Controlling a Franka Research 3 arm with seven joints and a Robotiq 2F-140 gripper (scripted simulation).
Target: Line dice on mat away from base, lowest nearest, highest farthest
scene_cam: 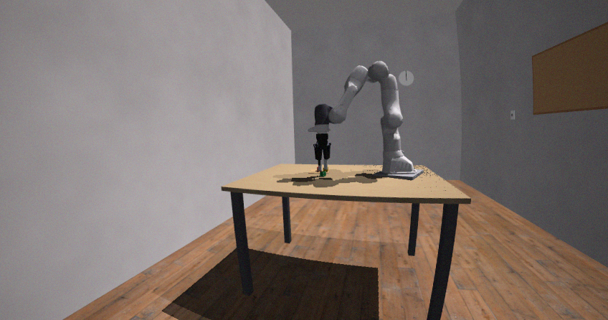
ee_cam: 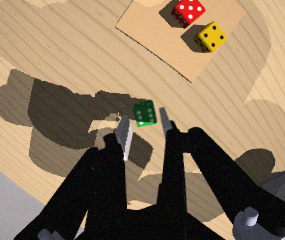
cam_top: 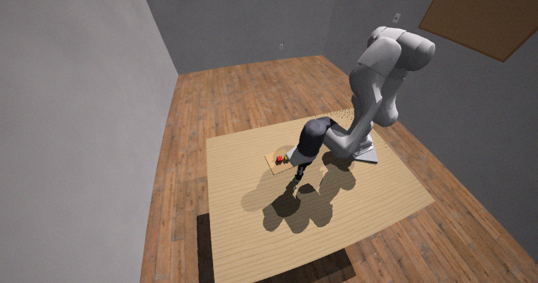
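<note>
Green die [ee_cam: 144, 112], off the mat [ee_cam: 161, 30] on the bare tabletop [ee_cam: 42, 47], looks rigid, light and smooth; opposite flat faces appear the best hold. Top view: claw [cam_top: 295, 182] hides it; red die [cam_top: 279, 158] and yellow die [cam_top: 285, 158] sit on the mat. Exterior view: claw low over it. Wrist view: die between the partly open fingertips, ungripped.

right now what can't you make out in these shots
- Green die, wrist view: pips blurred, number unreadable; touching the jaws or not, unclear.
- Green die, top view: hidden under the gripper.
- Red die and yellow die, top view: too small to read.
- Mat, exterior view: barely visible edge-on.
</note>
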